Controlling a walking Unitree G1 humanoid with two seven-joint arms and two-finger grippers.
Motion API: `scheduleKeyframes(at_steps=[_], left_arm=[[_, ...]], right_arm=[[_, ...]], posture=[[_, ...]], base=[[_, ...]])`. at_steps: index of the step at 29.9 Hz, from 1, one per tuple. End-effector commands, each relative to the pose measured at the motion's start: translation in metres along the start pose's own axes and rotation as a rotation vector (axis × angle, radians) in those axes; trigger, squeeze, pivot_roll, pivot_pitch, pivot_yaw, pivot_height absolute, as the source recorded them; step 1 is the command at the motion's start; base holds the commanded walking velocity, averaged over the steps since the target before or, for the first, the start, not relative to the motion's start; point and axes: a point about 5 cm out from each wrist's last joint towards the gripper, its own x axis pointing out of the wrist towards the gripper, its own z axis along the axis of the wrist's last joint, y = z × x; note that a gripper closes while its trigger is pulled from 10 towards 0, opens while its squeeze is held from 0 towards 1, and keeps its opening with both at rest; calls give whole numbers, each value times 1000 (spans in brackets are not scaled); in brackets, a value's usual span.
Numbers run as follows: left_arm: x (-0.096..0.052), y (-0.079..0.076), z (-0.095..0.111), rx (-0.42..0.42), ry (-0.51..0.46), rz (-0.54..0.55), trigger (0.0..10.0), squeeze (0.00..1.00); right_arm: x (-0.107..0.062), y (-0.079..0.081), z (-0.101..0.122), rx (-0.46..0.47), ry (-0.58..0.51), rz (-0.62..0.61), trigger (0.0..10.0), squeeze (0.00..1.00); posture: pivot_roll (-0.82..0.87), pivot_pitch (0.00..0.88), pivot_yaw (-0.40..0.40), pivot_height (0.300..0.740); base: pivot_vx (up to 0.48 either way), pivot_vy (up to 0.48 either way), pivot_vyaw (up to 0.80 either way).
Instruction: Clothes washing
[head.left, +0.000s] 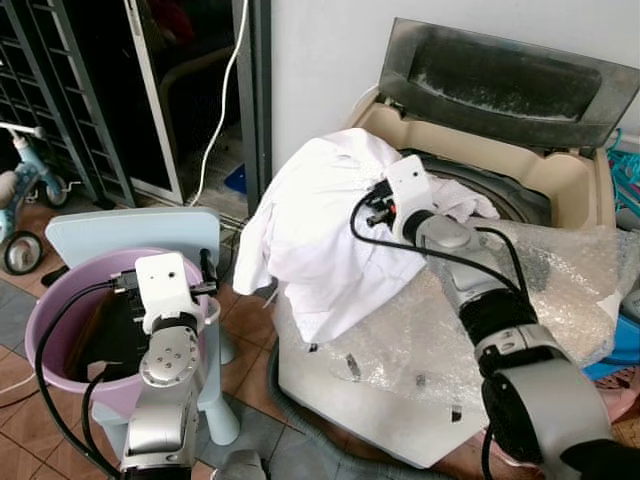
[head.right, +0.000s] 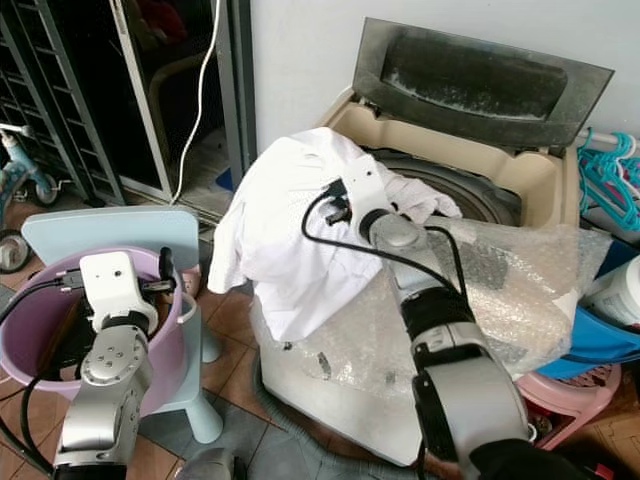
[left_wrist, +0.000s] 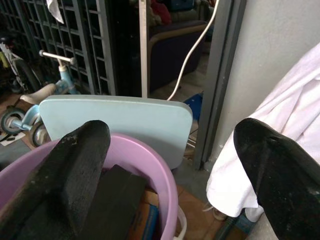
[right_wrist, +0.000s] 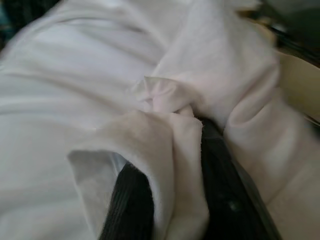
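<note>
White crumpled cloth (head.left: 320, 225) bunches in the clenched right end effector (right_wrist: 175, 150); left end effector (left_wrist: 170, 165) spread apart.

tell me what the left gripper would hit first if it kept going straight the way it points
Likely the pale blue chair back behind the purple basin. The left gripper, jaws open, points over the basin's rim at it; depth is hard to judge.

My right gripper (right_wrist: 172, 200) half buried in folds of the white shirt (head.left: 320, 220), its fingertips hidden, shirt blurred up close, washer tub (head.left: 510, 195) mostly covered by cloth, purple basin (left_wrist: 145, 165) cut off at the near edge of my left wrist view.
</note>
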Motion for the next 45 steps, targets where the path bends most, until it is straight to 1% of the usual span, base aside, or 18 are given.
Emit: scheduleKeyframes(at_steps=[1, 6, 11, 12, 16, 19, 21, 22, 27, 29, 30, 31, 32, 37, 40, 43, 44, 45], left_arm=[[-1, -1, 2, 2, -4, 1, 10000, 0], [-1, -1, 3, 2, -5, 5, 10000, 0], [-2, 1, 2, 4, -4, 10, 10000, 0], [-2, 2, 2, 5, -3, 12, 10000, 0], [-3, 3, 1, 7, 2, 16, 10000, 0], [-3, 2, 0, 8, 6, 11, 10000, 0], [-3, 0, 0, 9, 10, 2, 10000, 0], [-3, 0, 0, 10, 10, 0, 10000, 0], [-1, -1, 0, 14, 12, -8, 10000, 0], [0, -1, 0, 16, 14, -11, 10000, 0], [0, -1, 0, 17, 14, -13, 10000, 0], [0, -2, 0, 17, 15, -14, 10000, 0], [0, -2, 0, 17, 15, -17, 10000, 0], [2, -2, 0, 17, 15, -17, 10000, 0], [2, -2, 0, 18, 16, -15, 10000, 0], [3, -2, -1, 19, 17, -16, 10000, 0], [3, -2, -1, 20, 18, -17, 10000, 0], [3, -3, -1, 22, 20, -20, 10000, 0]], right_arm=[[-6, -28, -5, 32, 32, -115, 0, 0], [-10, -64, 19, 130, -36, -317, 0, 0], [-34, -120, 45, 163, -134, -615, 0, 0], [-46, -139, 52, 106, -177, -716, 0, 0], [-63, -160, 51, -17, -178, -775, 0, 0], [-57, -152, 36, -146, -86, -656, 0, 0], [-45, -129, 5, -299, 66, -388, 5176, 0], [-44, -123, -3, -329, 94, -323, 10000, 0], [-49, -105, -26, -497, 131, -64, 10000, 0], [-52, -97, -27, -543, 119, 76, 10000, 255], [-55, -92, -26, -569, 109, 151, 10000, 282], [-57, -88, -24, -609, 89, 214, 10000, 761], [-60, -83, -12, -655, 9, 278, 10000, 1000], [-59, -87, 20, -721, -138, 199, 10000, 1000], [-61, -90, 31, -859, -171, 154, 10000, 1000], [-64, -93, 40, -908, -185, 138, 10000, 1000], [-64, -98, 45, -950, -177, 105, 10000, 1000], [-65, -118, 61, -972, -158, -75, 10000, 1000]], posture=[[30, 0, -51, 740], [36, 0, -55, 740], [42, 0, -58, 740], [41, 0, -58, 740], [35, 0, -55, 740], [27, 0, -49, 740], [23, 0, -45, 740], [20, 0, -41, 740], [12, 0, -33, 740], [8, 0, -32, 740], [7, 0, -31, 740], [7, 0, -32, 740], [8, 0, -33, 740], [10, 0, -35, 740], [12, 0, -34, 740], [10, 0, -32, 740], [8, 0, -32, 740], [5, 0, -33, 740]], base=[[0, 0, 0], [0, 0, 0], [0, 0, 0], [0, 0, 0], [0, 0, 0], [0, 0, 0], [0, 0, 0], [0, 0, 0], [0, 0, 0], [0, 0, 0], [0, 0, 0], [0, 0, 0], [0, 0, 0], [0, 0, 0], [0, 0, 0], [0, 0, 0], [0, 0, 0], [0, 0, 0]])
